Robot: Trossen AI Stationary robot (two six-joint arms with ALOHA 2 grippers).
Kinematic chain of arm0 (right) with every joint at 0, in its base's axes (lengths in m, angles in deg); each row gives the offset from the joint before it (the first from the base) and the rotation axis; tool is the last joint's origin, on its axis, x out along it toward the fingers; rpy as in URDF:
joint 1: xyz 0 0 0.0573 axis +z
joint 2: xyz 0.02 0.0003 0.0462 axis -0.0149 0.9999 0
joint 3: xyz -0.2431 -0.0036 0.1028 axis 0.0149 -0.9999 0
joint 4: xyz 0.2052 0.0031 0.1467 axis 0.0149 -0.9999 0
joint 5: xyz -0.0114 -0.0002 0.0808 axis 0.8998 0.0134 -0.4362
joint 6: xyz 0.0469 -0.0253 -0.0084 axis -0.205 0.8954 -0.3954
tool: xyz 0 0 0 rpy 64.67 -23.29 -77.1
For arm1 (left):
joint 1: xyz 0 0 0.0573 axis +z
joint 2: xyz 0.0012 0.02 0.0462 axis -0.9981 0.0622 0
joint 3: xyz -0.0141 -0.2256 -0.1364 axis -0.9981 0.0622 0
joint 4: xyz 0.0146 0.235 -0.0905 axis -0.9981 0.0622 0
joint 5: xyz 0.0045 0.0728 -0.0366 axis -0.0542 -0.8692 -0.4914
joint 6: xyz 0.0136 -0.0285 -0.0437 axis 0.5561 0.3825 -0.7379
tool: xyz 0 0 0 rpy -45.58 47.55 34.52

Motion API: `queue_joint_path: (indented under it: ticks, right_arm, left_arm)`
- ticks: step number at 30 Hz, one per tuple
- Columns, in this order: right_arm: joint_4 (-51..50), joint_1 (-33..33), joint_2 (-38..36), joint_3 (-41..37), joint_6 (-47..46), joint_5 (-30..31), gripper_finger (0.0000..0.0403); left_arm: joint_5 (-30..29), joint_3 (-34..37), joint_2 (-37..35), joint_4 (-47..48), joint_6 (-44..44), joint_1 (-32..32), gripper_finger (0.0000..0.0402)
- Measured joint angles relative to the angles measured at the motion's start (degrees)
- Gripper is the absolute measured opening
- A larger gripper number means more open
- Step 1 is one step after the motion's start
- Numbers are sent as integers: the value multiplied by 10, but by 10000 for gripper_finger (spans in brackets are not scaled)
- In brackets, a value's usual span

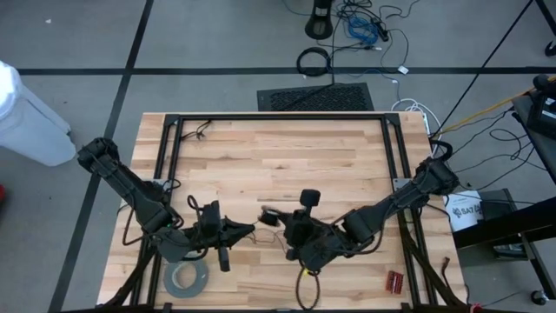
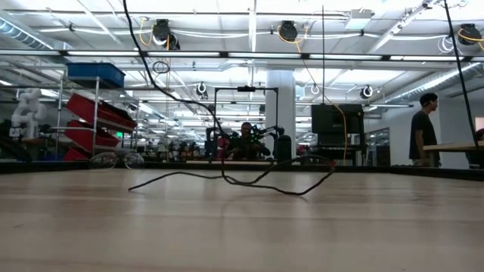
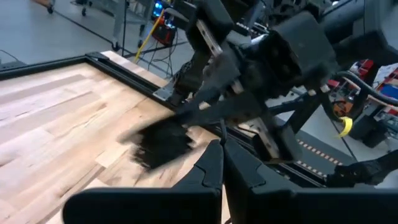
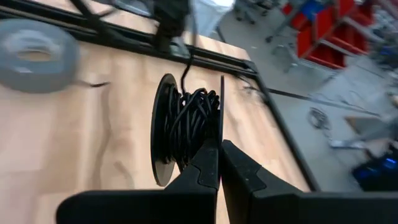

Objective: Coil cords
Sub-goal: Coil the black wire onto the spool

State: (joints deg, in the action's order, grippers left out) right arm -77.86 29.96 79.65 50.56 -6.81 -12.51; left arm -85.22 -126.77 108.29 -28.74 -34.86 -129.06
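Observation:
The cord is a thin dark wire wound on a small black spool (image 4: 186,127) with two round flanges. In the left wrist view the spool (image 3: 160,144) is blurred. My right gripper (image 4: 219,144) is shut on the spool near the table's front middle (image 1: 271,214). My left gripper (image 3: 222,148) is shut on the wire just to the left of the spool (image 1: 248,230). A short run of wire (image 4: 186,68) goes from the spool to my left gripper. A loose length of wire (image 2: 227,181) lies on the table farther off and rises out of the low view. My left gripper pinches the thin wire (image 3: 222,129) between its two shut fingertips, a short way from the spool. The wire leaves the tips toward the spool. My right gripper pinches the rim of one spool flange (image 4: 220,118) between its two fingers. The spool stands on edge in the hold, its wound wire beside the fingers. It is clear of the table.
A wide grey tape roll (image 1: 187,278) lies at the front left, also seen in the right wrist view (image 4: 34,55). A small red object (image 1: 395,280) lies at the front right. A black frame rail (image 1: 278,116) borders the wooden top. A person (image 2: 425,128) stands in the room behind.

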Motion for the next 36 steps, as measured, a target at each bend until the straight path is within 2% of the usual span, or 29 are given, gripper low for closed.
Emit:
queue_joint_path:
  ticks: [8, 16, 24, 36]
  right_arm:
    - [50, -20, 10, 0, 5, 73, 0]
    - [111, -27, 15, -1, 22, 69, 0]
    - [114, -26, 15, -1, 1, 52, 0]
    - [117, -26, 24, 0, -33, 73, 0]
  left_arm:
    - [6, 0, 41, -17, -15, 24, 4]
    - [4, -1, 95, -28, -13, 49, 4]
    - [-4, -1, 114, -34, 16, 72, 4]
    - [1, -1, 116, -148, 109, 60, 4]
